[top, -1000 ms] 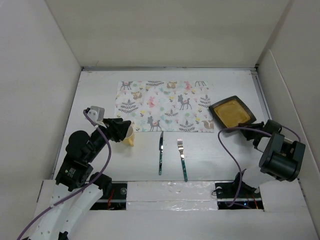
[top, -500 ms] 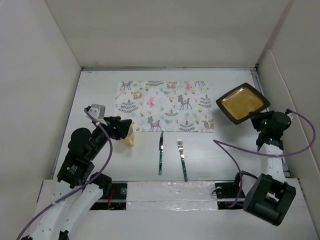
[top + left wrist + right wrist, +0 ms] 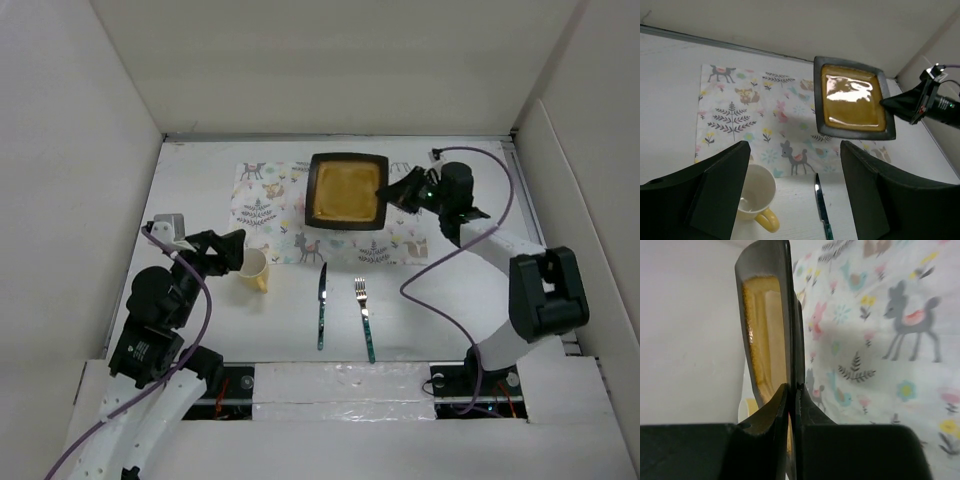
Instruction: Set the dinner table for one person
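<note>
From above, the white worktop (image 3: 195,180) spread between white walls and carried a deer-patterned placemat (image 3: 262,212) toward its far side. The right pincer (image 3: 392,192) was clamped on the right rim of a square dark plate (image 3: 345,190) with a yellow inside, holding it over the mat. The left pincer (image 3: 232,254) stood wide just beside a yellow mug (image 3: 253,270). A knife (image 3: 321,305) and a fork (image 3: 364,318) lay side by side on the worktop, nearer than the mat.

In the left wrist view, the left pincer (image 3: 795,150) gaped wide and gripped nothing. The mug (image 3: 756,192) stood upright below, close to the left finger (image 3: 715,195), and the plate (image 3: 852,97) hung over the mat (image 3: 740,110).

In the right wrist view, the right pincer (image 3: 791,390) was narrow, its fingers pinching the plate (image 3: 765,330), seen edge-on above the placemat (image 3: 880,315).
</note>
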Action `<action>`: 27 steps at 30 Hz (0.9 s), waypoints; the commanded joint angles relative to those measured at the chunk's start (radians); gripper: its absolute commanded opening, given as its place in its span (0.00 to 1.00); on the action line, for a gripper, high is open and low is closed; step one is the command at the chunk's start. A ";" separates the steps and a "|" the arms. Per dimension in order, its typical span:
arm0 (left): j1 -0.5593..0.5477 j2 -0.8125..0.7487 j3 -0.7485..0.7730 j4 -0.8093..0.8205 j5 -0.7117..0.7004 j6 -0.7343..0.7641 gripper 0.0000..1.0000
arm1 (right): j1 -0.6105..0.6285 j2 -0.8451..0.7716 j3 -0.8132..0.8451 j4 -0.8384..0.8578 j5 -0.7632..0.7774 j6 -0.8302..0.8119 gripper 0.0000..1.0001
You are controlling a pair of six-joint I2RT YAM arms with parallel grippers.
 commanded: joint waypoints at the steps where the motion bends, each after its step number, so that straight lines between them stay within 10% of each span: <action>1: 0.005 -0.021 -0.007 0.047 -0.082 -0.024 0.70 | 0.044 0.077 0.117 0.301 -0.037 0.106 0.00; 27: 0.005 0.042 -0.003 0.051 -0.059 -0.011 0.70 | 0.123 0.571 0.342 0.337 -0.101 0.157 0.00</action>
